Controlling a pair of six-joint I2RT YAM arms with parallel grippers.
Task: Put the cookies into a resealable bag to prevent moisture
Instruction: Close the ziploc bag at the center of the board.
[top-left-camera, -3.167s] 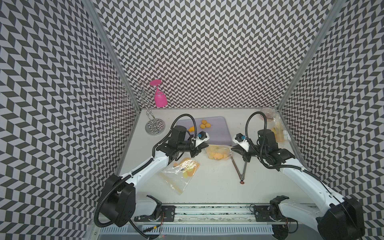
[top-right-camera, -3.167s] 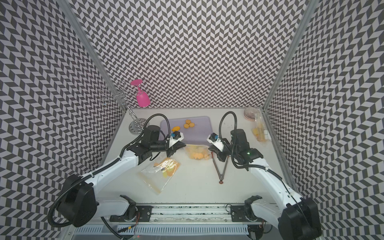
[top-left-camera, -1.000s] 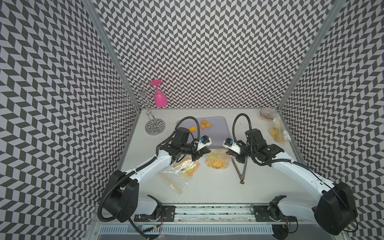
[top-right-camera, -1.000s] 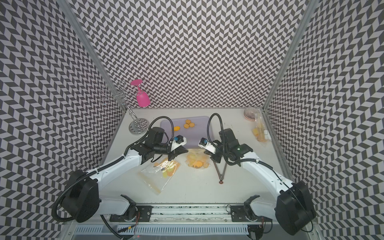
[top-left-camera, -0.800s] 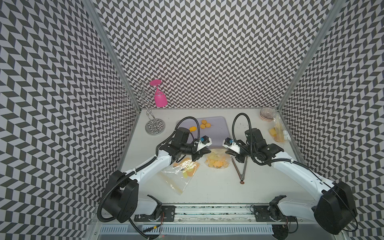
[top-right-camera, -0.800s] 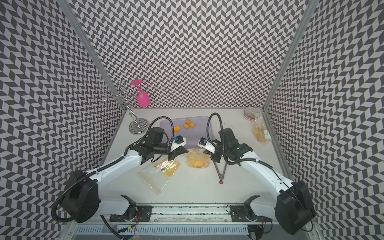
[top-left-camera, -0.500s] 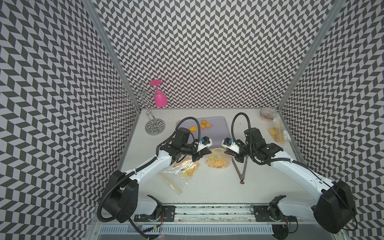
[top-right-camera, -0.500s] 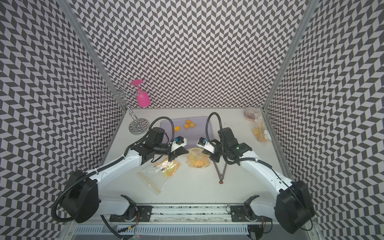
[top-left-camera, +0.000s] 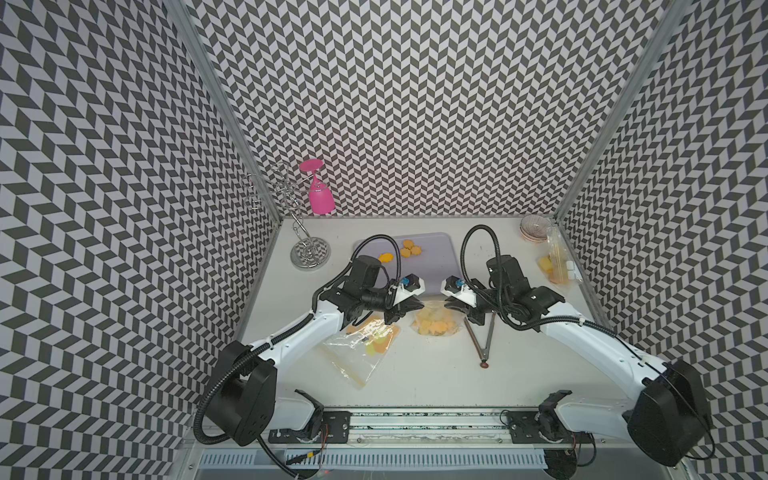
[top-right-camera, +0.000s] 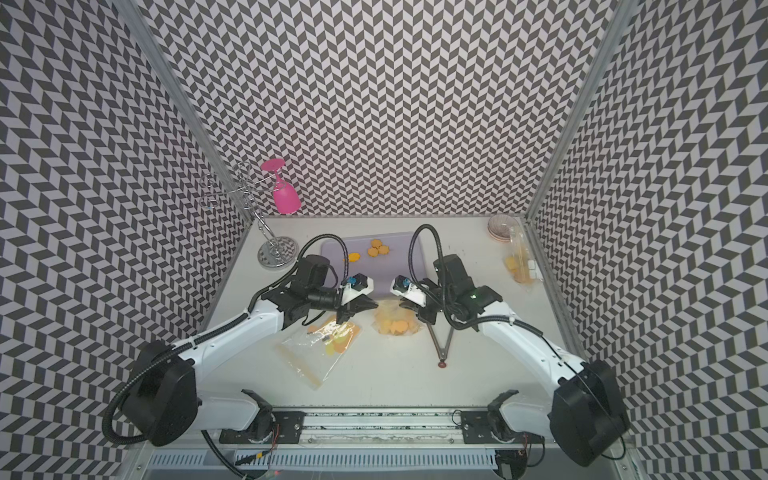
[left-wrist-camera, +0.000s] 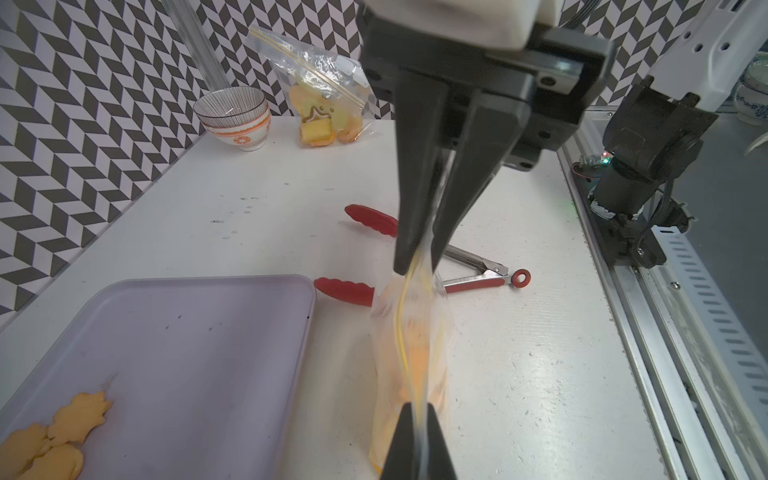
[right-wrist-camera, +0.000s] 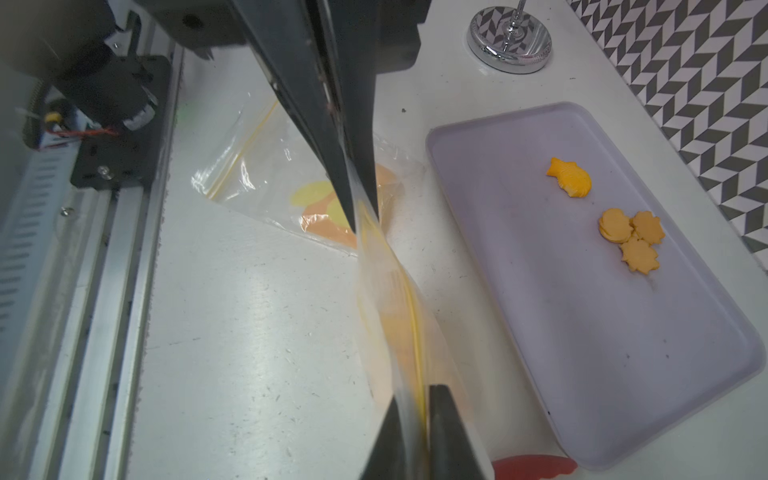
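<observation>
- Both arms have closed in on the middle of the table since the earliest top views. The left gripper (top-left-camera: 409, 306) and right gripper (top-left-camera: 451, 303) now meet almost tip to tip. The clear resealable plastic bag with a yellow zip strip (top-left-camera: 436, 324), which was held stretched, is gathered up between them.
- In both top views, small yellow-orange biscuit cookies (top-right-camera: 395, 326) fill that bag, and four more sit on the pale lilac rectangular plastic tray (top-right-camera: 386, 266) just behind it. Red-tipped metal tongs (top-left-camera: 474, 343) lie beside the right gripper, untouched.
- The step looks like pressing the zip closed. It would go best by drawing the two ends apart until the strip is straight. One pinch then anchors while the other runs along the strip.
- Left wrist view: the left gripper (left-wrist-camera: 417, 411) is clamped tight on the near end of the bag's mouth. The right gripper (left-wrist-camera: 417, 266) pinches the far end. The zip strip (left-wrist-camera: 400, 328) bows between them.
- Right wrist view: this shows the same hold from the other side. The right gripper (right-wrist-camera: 415, 395) and left gripper (right-wrist-camera: 365, 220) are both squeezed onto the bag (right-wrist-camera: 390, 299). Its mouth twists partway along, which could leave a gap in the seal. The tray's cookies (right-wrist-camera: 631, 237) probably belong inside before sealing.
</observation>
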